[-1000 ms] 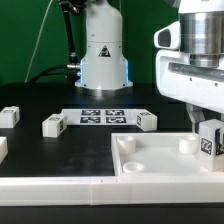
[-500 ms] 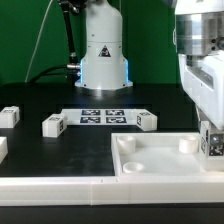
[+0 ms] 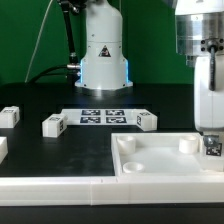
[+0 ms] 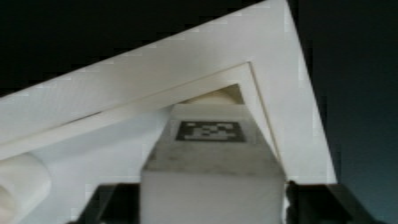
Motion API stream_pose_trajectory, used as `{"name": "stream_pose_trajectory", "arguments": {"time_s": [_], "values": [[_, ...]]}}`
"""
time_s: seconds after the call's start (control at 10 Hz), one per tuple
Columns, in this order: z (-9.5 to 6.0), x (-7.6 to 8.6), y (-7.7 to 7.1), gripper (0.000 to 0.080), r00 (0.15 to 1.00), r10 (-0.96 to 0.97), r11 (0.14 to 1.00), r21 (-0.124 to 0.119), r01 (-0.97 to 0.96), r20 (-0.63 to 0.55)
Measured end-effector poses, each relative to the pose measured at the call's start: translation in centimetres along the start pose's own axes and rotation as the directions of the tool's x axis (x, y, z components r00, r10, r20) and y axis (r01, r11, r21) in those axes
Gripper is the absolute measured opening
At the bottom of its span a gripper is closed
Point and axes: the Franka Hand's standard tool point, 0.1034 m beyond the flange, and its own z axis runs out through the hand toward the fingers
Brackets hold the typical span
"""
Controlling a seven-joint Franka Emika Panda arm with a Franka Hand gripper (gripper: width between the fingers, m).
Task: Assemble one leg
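My gripper (image 3: 213,143) is shut on a leg (image 3: 214,146), a small white block with a marker tag, and holds it upright over the right corner of the large white tray-like piece (image 3: 150,165). In the wrist view the leg (image 4: 214,160) sits between my dark fingers (image 4: 118,203) and points into the tray's corner (image 4: 249,75). Three more legs lie on the black table: one at the far left (image 3: 10,116), one left of the marker board (image 3: 53,125) and one right of it (image 3: 146,121). A round socket (image 3: 187,144) stands just left of the held leg.
The marker board (image 3: 102,117) lies flat mid-table before the arm's base (image 3: 103,55). Another white part (image 3: 2,149) pokes in at the exterior view's left edge. A white ledge (image 3: 60,186) runs along the front. A second socket (image 3: 127,144) sits at the tray's left corner.
My gripper has turned in place with the leg, above the tray's right corner.
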Motion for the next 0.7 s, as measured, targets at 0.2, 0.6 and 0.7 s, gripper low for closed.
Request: {"name": "stream_pose_trajectory", "arguments": {"time_s": [0.2, 0.6, 0.7], "values": [[0.02, -0.04, 0.03, 0.0547, 0.999, -0.037, 0.999, -0.001, 0.037, 0.000], [0.05, 0.01, 0.07, 0.0648, 0.910, -0.415, 0.910, -0.004, 0.415, -0.003], [0.02, -0.04, 0.11, 0.0648, 0.858, -0.513, 0.858, -0.009, 0.513, -0.002]]}}
